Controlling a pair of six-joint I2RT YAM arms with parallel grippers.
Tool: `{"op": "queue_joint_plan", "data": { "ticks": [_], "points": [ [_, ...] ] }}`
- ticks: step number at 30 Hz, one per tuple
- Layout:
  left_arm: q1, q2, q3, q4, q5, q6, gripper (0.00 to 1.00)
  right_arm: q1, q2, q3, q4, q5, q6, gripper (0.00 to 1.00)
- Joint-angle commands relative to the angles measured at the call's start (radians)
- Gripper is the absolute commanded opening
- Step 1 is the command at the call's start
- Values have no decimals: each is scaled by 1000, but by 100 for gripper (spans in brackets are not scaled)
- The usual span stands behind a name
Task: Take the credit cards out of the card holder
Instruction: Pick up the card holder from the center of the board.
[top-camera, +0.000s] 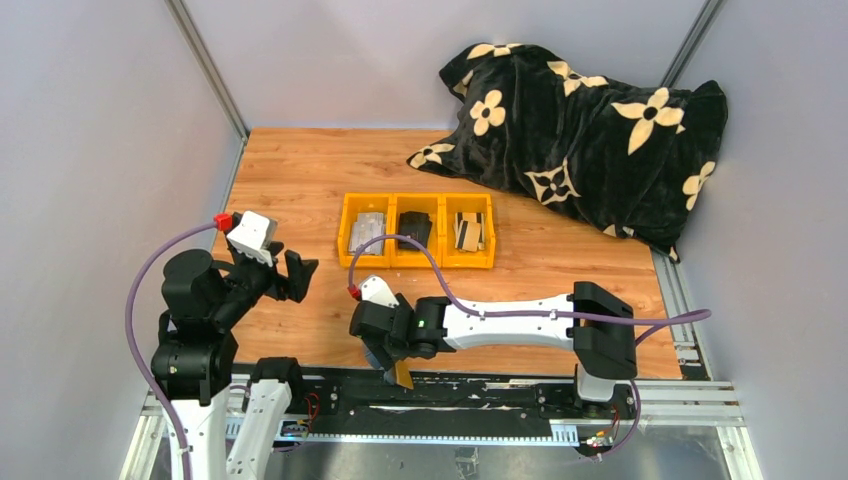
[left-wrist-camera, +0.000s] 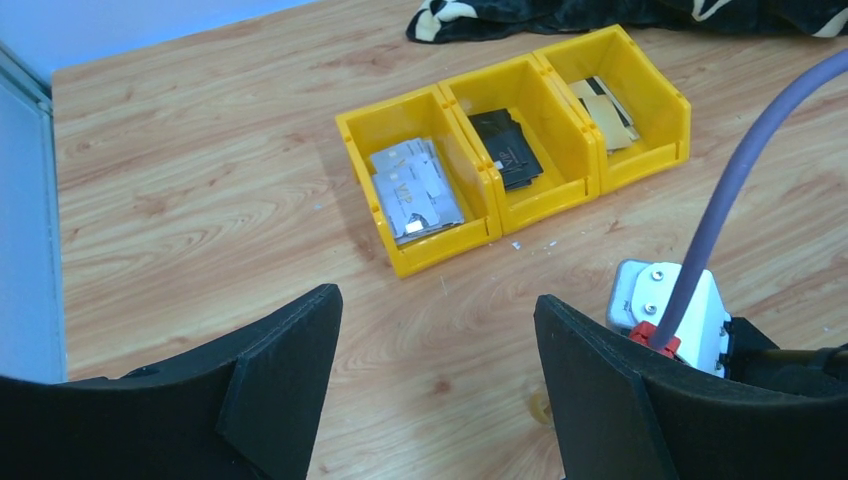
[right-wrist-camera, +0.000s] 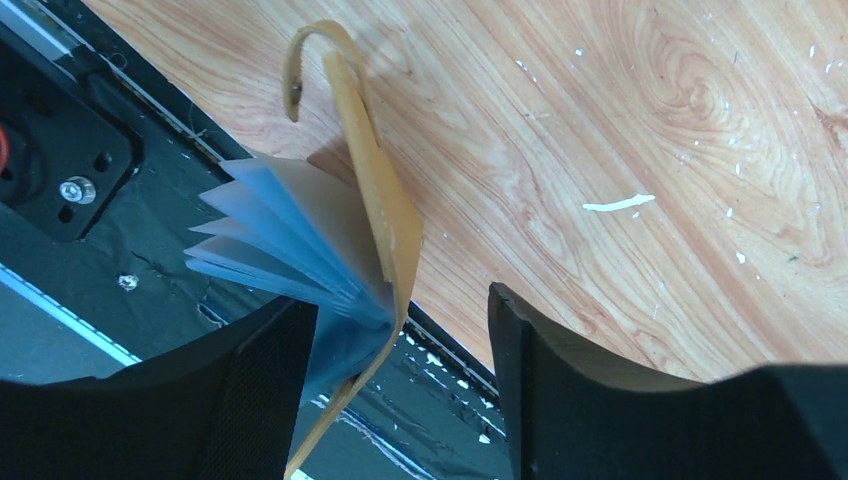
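Right gripper jaws spread around the card holder at the table's near edge, soft mustard cover curling, pockets fanned: light and floppy, so pinch the spine; contact hard to tell; left gripper spread, empty

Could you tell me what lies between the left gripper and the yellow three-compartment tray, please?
Only bare wooden tabletop: in the left wrist view nothing stands between the left gripper and the yellow tray.

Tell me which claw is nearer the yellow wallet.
Right. The right claw straddles the wallet; the left claw hovers well off to its left, not touching it.
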Motion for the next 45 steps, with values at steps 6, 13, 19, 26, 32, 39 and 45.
{"op": "queue_joint_plan", "data": {
  "ticks": [6, 13, 19, 26, 32, 39, 45],
  "points": [
    [-1, -8, 22, -38, 75, 37, 80, -36, -73, -93, 67, -104, -41, 48],
    [-1, -59, 3, -98, 257, 154, 83, -72, -110, -162, 180, -263, -95, 4],
    [0, -120, 0, -97, 394, 215, 83, -128, -162, -157, 205, -371, -91, 0],
    [-1, -161, -4, -96, 465, 253, 88, -163, -299, -67, 196, -379, -118, 0],
    [-1, -158, 15, -97, 506, 252, 89, -162, -371, 13, 195, -359, -130, 0],
    [0, -148, 67, -95, 560, 185, 90, -164, -410, 79, 187, -369, -126, 0],
    [22, -225, 62, -95, 634, 133, 96, -162, -407, 123, 155, -356, -109, 0]
  ]
}}
